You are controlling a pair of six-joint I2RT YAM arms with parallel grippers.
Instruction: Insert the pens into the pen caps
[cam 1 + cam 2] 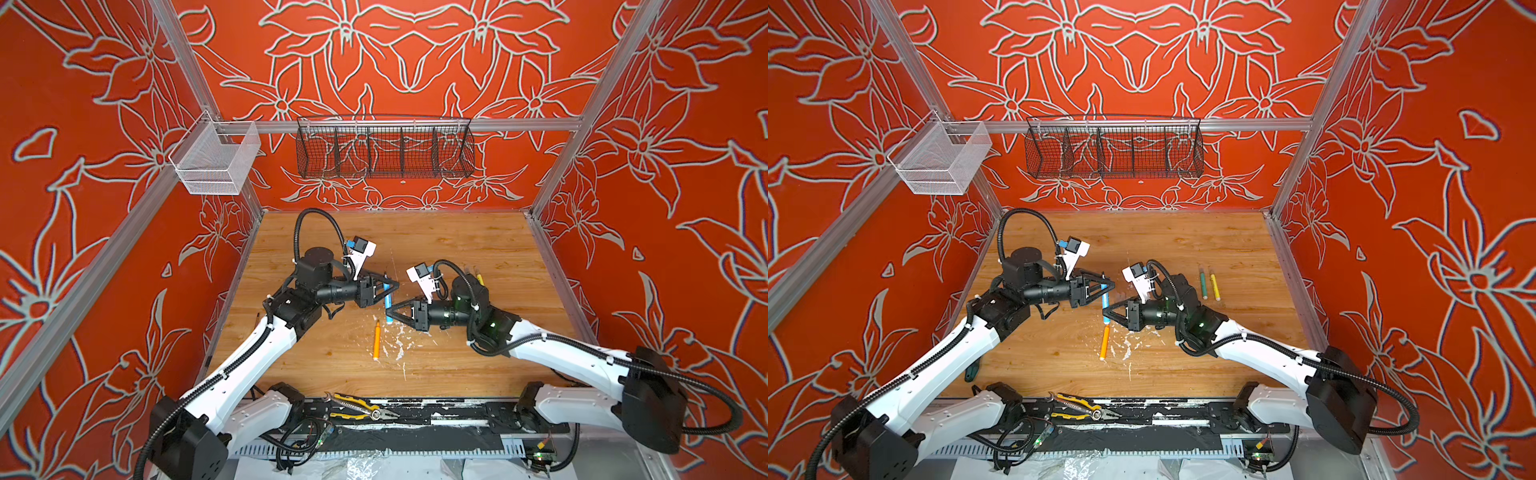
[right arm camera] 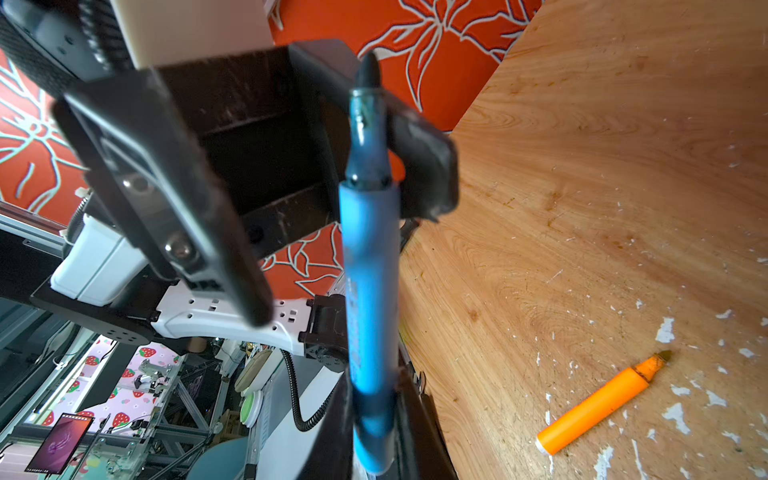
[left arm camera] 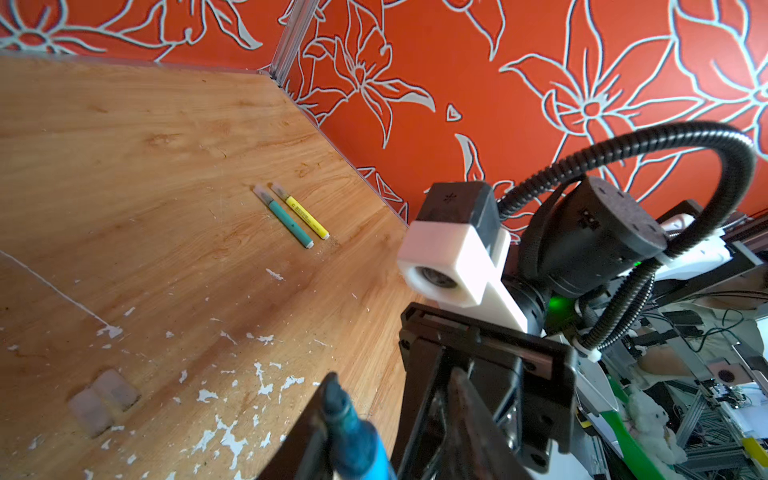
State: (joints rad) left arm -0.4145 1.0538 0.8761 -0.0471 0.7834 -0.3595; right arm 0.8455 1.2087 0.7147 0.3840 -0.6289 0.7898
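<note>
Aloft — blue pen [image 2: 368,291], uncapped

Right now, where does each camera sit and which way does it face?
Top views: high over the arm bases, tilted down at the table and back wall; left arm and right arm show, left hand and right hand both at the blue pen.
Left wrist: on the left arm, facing the far right corner; green pen, yellow pen, right arm, both own fingers.
Right wrist: on the right arm, facing the left arm; own fingers grip the blue pen; orange pen beyond.
Shared: every view shows the blue pen.
</note>
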